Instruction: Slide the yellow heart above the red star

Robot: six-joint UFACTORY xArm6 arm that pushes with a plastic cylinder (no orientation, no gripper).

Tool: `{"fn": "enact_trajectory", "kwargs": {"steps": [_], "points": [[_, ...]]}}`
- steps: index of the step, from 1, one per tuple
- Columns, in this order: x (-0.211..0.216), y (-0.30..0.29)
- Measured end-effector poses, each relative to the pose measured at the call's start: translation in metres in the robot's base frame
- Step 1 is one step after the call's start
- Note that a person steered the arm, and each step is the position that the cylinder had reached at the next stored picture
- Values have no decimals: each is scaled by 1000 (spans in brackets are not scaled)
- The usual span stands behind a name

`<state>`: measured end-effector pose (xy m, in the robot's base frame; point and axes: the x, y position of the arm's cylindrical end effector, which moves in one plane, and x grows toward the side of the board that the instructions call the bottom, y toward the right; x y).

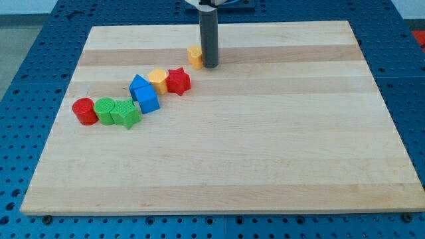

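A red star (178, 81) lies left of the board's middle, toward the view's top. A yellow block (158, 79) touches its left side; it may be the heart, but I cannot make out its shape for sure. A second, smaller-looking yellow block (194, 56) lies up and to the right of the star, its shape unclear too. My tip (210, 66) stands right against that second yellow block's right side, up and to the right of the red star.
Two blue blocks (139, 86) (149, 99) sit just left of the first yellow block. Further left lie a green star (127, 115), a green round block (104, 109) and a red round block (84, 111). The board (265, 153) is pale wood on a blue pegboard table.
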<state>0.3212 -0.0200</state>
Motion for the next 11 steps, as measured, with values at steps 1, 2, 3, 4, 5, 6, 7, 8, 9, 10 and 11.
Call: {"fn": "enact_trajectory", "kwargs": {"steps": [1,2,3,4,5,6,7,8,9,10,11], "points": [[-21,3],[-50,-9],[-59,-58],[-59,-87],[-71,-54],[-68,4],[-50,41],[-39,27],[-36,-6],[-27,-50],[-25,-56]]}}
